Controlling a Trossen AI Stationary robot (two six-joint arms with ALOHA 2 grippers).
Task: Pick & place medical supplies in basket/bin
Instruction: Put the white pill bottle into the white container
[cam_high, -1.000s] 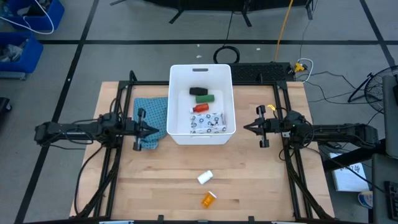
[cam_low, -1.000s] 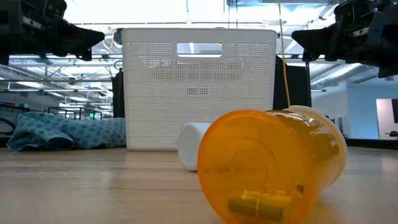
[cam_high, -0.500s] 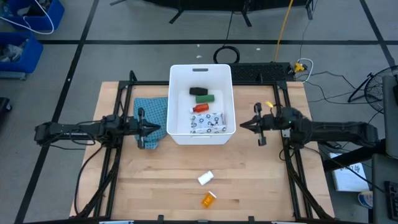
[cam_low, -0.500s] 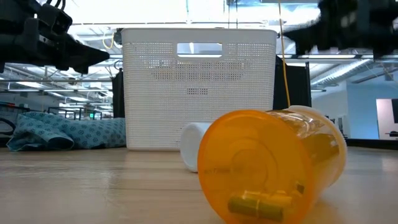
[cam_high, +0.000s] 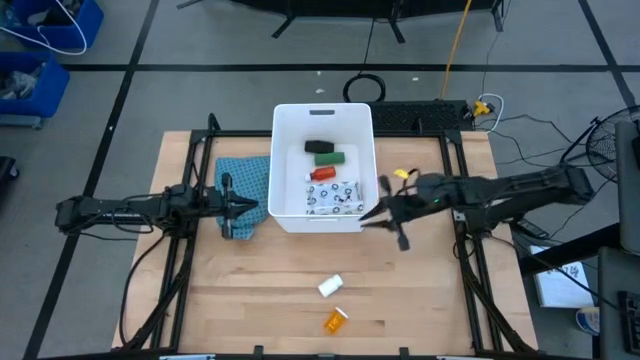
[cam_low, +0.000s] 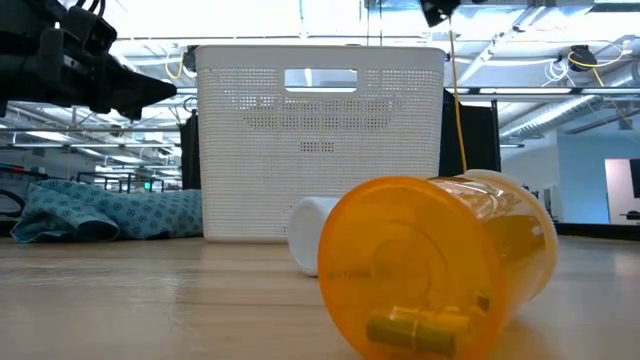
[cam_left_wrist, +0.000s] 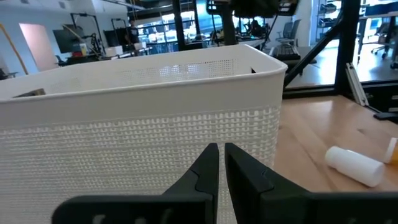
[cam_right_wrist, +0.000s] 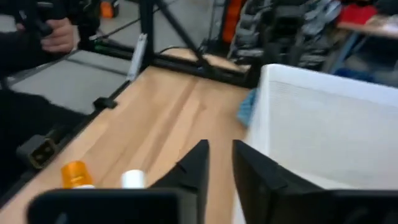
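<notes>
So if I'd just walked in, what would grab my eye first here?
Probably the big white tub mid-table, already holding several small supplies. Then the orange vial lying on its side near the front edge, with a white bottle just behind it. The right arm's tool reaches in beside the tub's corner; the left tool waits over the teal cloth.

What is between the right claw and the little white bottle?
Only bare wooden table lies between the right gripper and white bottle, seen in the high view.
</notes>
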